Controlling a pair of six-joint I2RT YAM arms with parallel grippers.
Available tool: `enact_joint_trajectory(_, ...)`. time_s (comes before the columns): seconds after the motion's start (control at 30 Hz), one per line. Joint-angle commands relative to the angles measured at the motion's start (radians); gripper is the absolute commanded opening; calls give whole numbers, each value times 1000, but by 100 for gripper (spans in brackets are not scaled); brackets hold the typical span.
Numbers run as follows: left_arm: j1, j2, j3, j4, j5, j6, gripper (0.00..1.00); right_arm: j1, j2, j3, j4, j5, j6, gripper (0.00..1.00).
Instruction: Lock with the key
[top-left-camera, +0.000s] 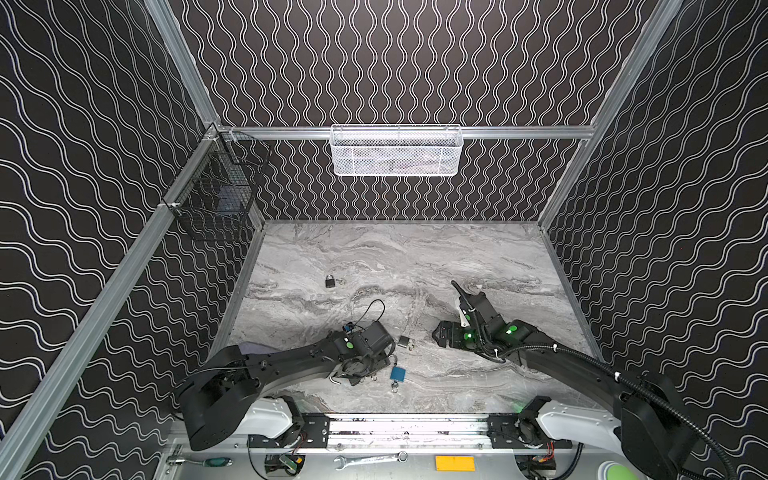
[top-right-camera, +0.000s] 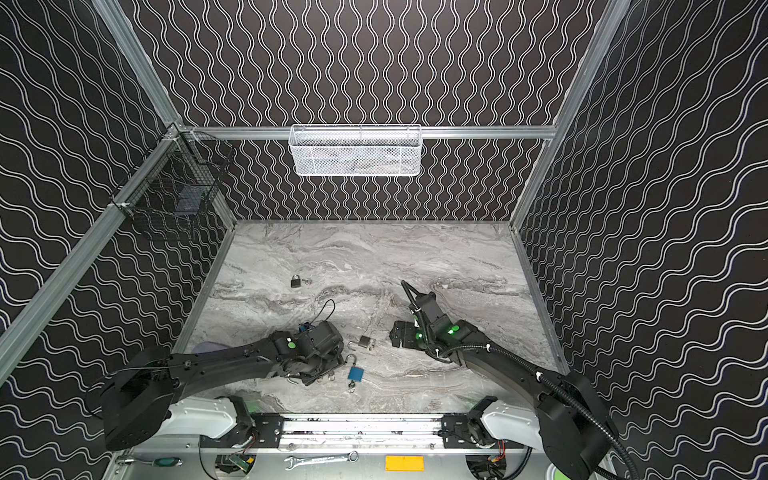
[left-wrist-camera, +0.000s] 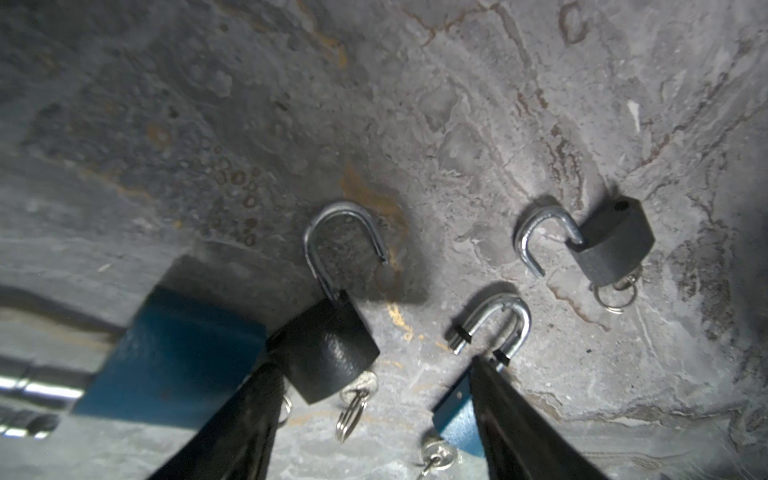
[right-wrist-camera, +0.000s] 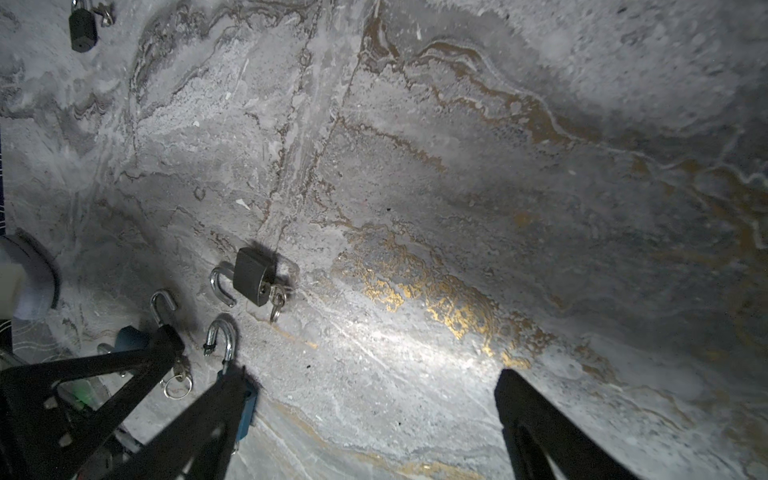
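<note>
Left tool: the fingers stand well apart and nothing is clamped; it is held low over the worktop.
Between the fingers: the black padlock lies flat, close against one finger; the second finger is well apart from it.
Shackle: it is swung open and its free end is out of the body, so the lock is not yet locked.
Key: it is seen at the bottom of the body, apparently inserted, with its ring beside it.
Step in hand: it is judged to be the grasp of the black padlock by its body.
How it is done well: the body should be centred between the fingers before they are closed. Only the body should be clamped, so that the shackle can be pressed in and the key can be turned.
Risk: the blue padlock is partly hidden by the second finger and could be pushed or caught.
Right tool: it is wide open and empty, near the grey padlock; it is judged free for the key.
Farther off: a closed padlock lies well apart and is not needed.
</note>
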Motion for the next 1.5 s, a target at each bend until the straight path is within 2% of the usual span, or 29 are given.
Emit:
enact_joint_trajectory(0.0,1,24,15,13,-4,-4,75,-1,-13,-8,27,-13,-11,95)
enact_joint_trajectory(0.37,5,71,84,-37,-35,24,73,-3,-28,-21,25,-16,-16,94)
enact_joint_trajectory(0.63,22,118,97,-42,-18,53,71,-4,-45,-22,15,-5,-13,94)
enact_joint_trajectory(1.0,43,170,115,-48,-23,78,60,-9,-57,-28,8,0,-7,92)
enact_joint_trajectory(1.33,46,204,127,-82,-40,90,56,-18,-73,-19,-8,10,-8,92)
enact_joint_trajectory(1.47,47,225,132,-92,-40,103,51,-19,-78,-26,-2,9,-1,92)
